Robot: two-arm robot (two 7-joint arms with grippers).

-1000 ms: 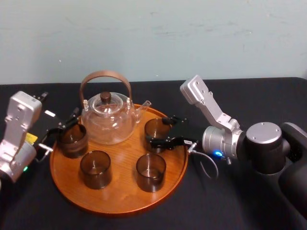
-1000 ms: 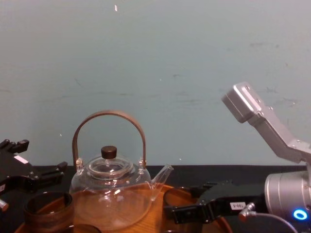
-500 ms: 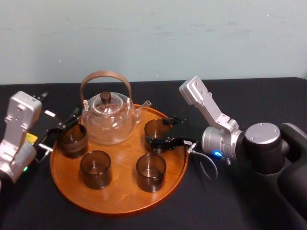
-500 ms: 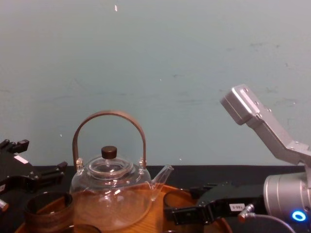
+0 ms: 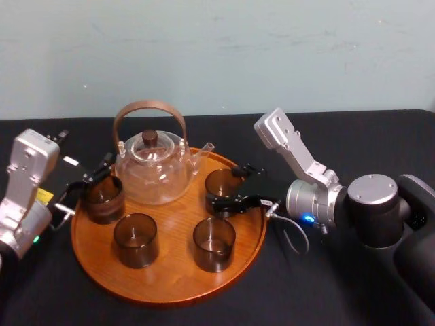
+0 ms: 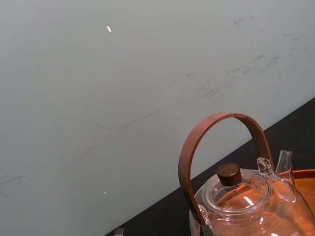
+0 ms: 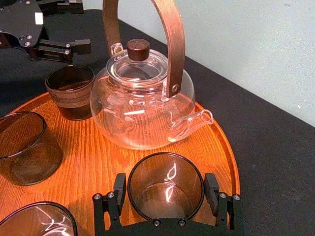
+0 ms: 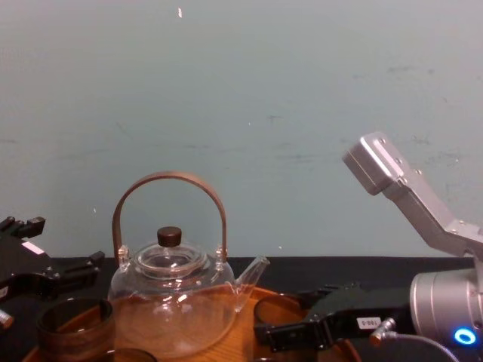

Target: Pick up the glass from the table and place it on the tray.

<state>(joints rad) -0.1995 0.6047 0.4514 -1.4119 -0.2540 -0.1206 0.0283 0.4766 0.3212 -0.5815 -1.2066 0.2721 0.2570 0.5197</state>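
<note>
The glass (image 5: pixel 222 183) is a smoky tumbler standing on the back right part of the round wooden tray (image 5: pixel 170 275). My right gripper (image 5: pixel 223 185) reaches in from the right and is open around it, one black finger on each side. The right wrist view shows the glass (image 7: pixel 166 189) between the fingers (image 7: pixel 119 191), its base down on the tray (image 7: pixel 98 152). In the chest view the right gripper (image 8: pixel 290 332) sits low over the tray rim. My left gripper (image 5: pixel 87 183) stands open at the tray's left edge, close to another tumbler (image 5: pixel 103 198) without holding it.
A glass teapot (image 5: pixel 153 166) with a brown hoop handle stands at the back of the tray, its spout pointing toward the glass at my right gripper. Two more tumblers (image 5: pixel 135 239) (image 5: pixel 213 243) stand at the tray's front. Black tablecloth surrounds the tray; a pale wall is behind.
My right gripper has opened, with the glass still between its fingers. The left arm and the other glasses have not moved.
</note>
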